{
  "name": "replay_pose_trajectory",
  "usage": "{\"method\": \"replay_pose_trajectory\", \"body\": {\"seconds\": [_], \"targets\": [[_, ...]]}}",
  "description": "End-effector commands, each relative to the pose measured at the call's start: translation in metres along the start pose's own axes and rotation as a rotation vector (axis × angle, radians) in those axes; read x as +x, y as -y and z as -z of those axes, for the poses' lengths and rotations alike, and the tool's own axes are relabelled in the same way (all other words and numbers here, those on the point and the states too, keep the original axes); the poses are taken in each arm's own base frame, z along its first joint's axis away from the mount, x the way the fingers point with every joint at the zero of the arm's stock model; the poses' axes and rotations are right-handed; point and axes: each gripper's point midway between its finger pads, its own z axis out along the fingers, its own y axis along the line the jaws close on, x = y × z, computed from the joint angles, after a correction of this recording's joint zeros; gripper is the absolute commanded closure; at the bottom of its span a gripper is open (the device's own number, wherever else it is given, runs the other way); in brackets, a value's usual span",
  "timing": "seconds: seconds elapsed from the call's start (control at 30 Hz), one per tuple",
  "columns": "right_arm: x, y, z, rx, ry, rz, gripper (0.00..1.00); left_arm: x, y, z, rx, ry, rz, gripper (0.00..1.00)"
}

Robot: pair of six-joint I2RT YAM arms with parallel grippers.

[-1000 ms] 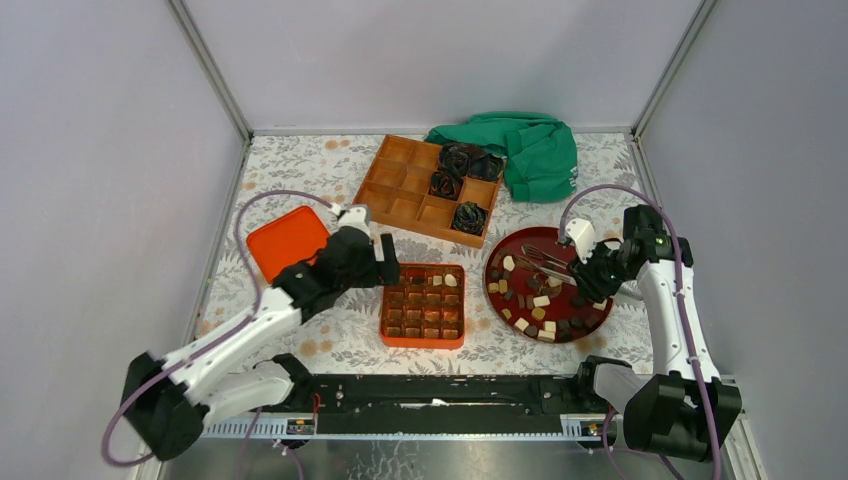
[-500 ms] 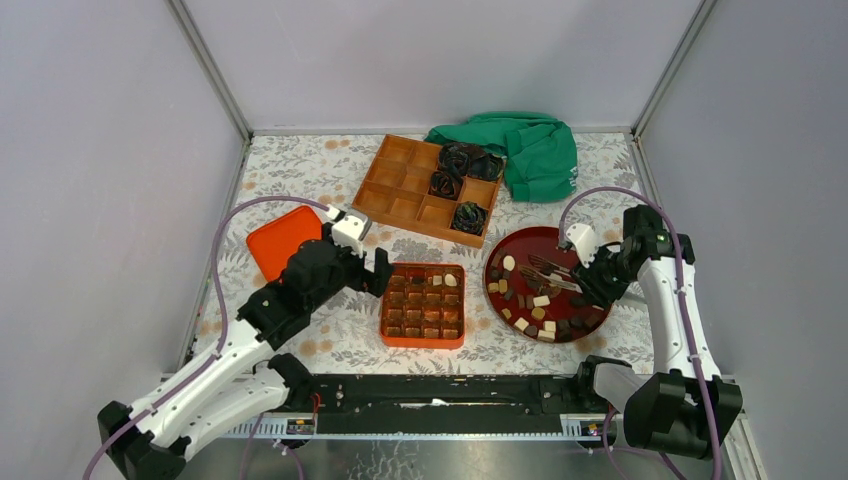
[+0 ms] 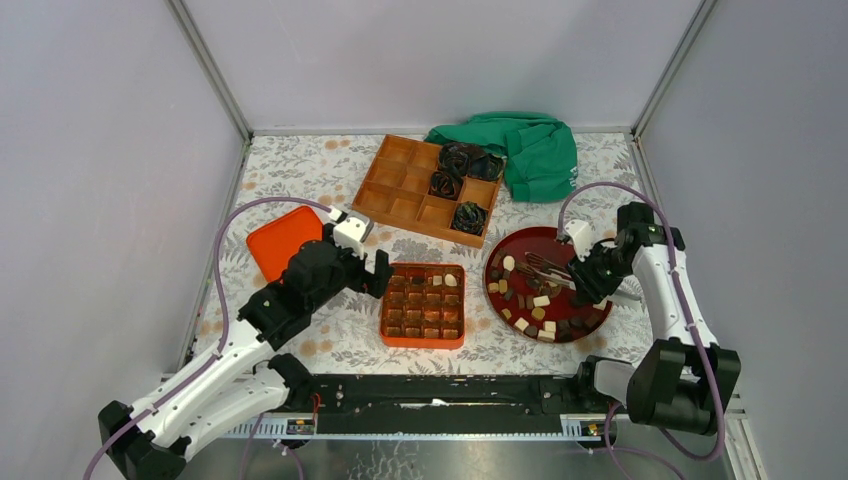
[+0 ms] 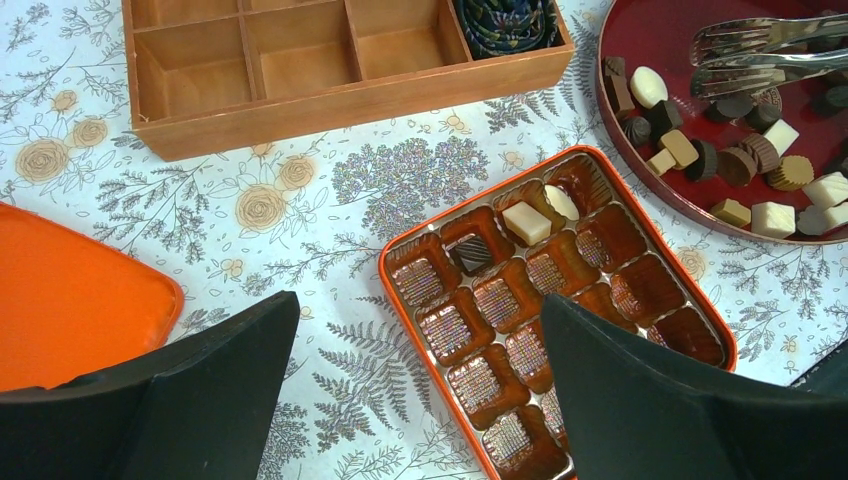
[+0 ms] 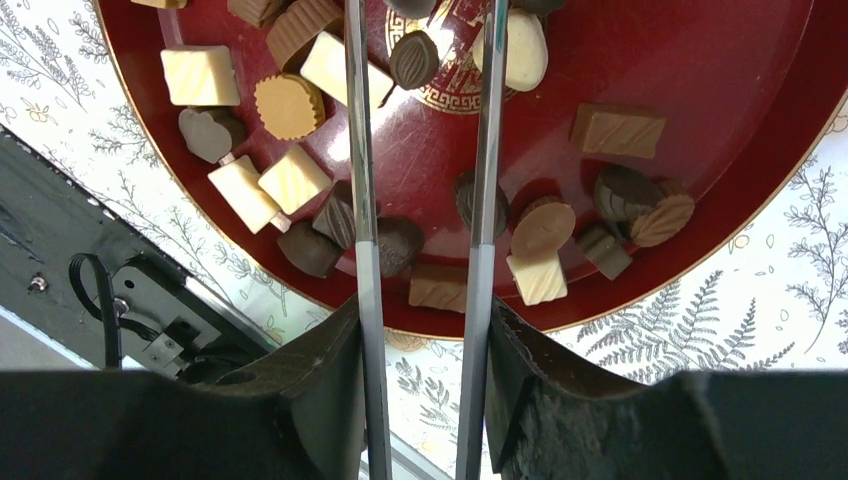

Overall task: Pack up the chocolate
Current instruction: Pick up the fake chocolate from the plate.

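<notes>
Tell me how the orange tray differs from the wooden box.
The orange tray has many small cells; the wooden box has fewer, larger compartments. The orange tray holds a few chocolates; the wooden box holds black crinkled bundles. Both are divided containers on the floral table.

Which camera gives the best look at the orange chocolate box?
The left wrist view: the orange box is close up, its cells distinct, three chocolates at one end. The top view shows it whole but small. The right wrist view misses it.
</notes>
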Motion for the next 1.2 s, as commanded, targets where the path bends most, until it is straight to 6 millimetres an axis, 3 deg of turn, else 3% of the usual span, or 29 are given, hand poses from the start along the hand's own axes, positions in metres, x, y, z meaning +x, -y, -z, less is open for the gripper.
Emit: {"method": "replay_pose_trajectory", "body": {"seconds": [0.0, 0.83, 1.17], "targets": [[-0.014, 0.008, -0.005, 0.001, 0.060, -0.011, 0.53, -0.008, -0.005, 0.001, -0.022, 0.044, -0.017, 0.01], [-0.028, 0.006, -0.032, -0.017, 0.025, -0.007, 0.49, -0.009, -0.007, -0.002, -0.011, 0.040, -0.004, 0.01], [-0.027, 0.012, -0.024, 0.057, -0.023, 0.036, 0.53, -0.010, -0.007, -0.002, -0.008, 0.044, -0.002, 0.01]]}}
